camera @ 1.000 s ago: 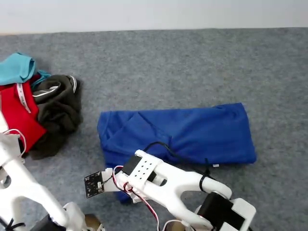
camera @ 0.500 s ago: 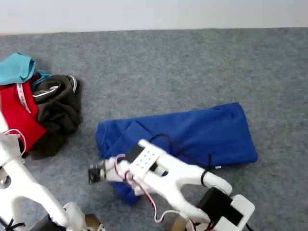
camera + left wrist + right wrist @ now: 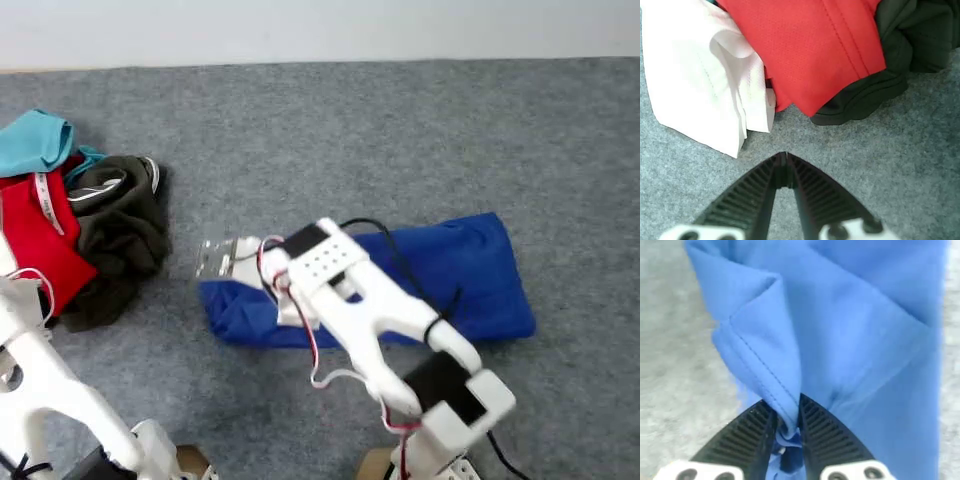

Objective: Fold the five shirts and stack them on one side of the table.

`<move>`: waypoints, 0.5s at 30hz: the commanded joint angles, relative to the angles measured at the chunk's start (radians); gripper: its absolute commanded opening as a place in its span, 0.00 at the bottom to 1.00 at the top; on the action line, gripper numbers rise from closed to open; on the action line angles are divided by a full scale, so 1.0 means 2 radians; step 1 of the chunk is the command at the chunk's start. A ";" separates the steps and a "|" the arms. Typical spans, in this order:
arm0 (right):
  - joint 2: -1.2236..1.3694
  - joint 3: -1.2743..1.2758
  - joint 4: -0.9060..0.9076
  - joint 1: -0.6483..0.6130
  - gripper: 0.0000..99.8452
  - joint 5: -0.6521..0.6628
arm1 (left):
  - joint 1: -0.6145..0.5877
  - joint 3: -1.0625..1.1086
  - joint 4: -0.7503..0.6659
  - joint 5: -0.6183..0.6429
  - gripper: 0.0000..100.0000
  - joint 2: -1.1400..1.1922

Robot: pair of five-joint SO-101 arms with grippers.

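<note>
Right arm, nearest: its gripper (image 3: 788, 407) is clamped tight on a bunched fold of the blue shirt (image 3: 440, 275). The cloth is squeezed between the ribbed jaws, with a stitched hem running up from the pinch.

Blue shirt: a long band across the middle of the grey worktop (image 3: 400, 130). The end at the gripper is doubled over and creased. The opposite end lies flat with a fairly square edge.

Left arm: its gripper (image 3: 784, 157) has its jaws pressed together with nothing between them. It sits over bare worktop, just short of the shirt pile.

Pile, at the left edge of the worktop, well apart from the blue shirt:
- White shirt (image 3: 700, 85), loosely folded.
- Red shirt (image 3: 815, 45), overlapping the white one.
- Dark shirt (image 3: 125, 225), crumpled beside the red.
- Teal shirt (image 3: 35, 140), farthest back, bunched against the red one.
</note>
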 commanded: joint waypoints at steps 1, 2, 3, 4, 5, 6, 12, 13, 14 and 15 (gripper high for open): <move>0.024 -0.064 0.004 0.024 0.01 0.002 | -0.002 -0.002 -0.008 -0.005 0.01 -0.015; 0.030 -0.072 0.005 0.027 0.01 0.002 | -0.002 -0.002 -0.008 -0.005 0.01 -0.015; 0.033 -0.078 0.005 0.030 0.01 0.002 | -0.002 -0.002 -0.008 -0.005 0.01 -0.015; 0.035 -0.081 0.005 0.030 0.02 0.002 | -0.002 -0.002 -0.008 -0.005 0.01 -0.015; 0.036 -0.081 0.005 0.031 0.02 0.002 | -0.002 -0.002 -0.008 -0.005 0.01 -0.015; 0.036 -0.081 0.005 0.032 0.02 0.002 | -0.002 -0.002 -0.008 -0.005 0.01 -0.015; 0.036 -0.081 0.033 0.033 0.09 0.001 | -0.002 -0.002 -0.008 -0.005 0.01 -0.016; 0.036 -0.081 0.037 0.035 0.13 -0.005 | -0.002 -0.002 -0.008 -0.005 0.01 -0.017; 0.036 -0.081 0.038 0.042 0.16 -0.018 | -0.002 -0.002 -0.008 -0.005 0.01 -0.017; 0.036 -0.082 0.036 0.049 0.18 -0.029 | -0.002 -0.002 -0.008 -0.005 0.01 -0.017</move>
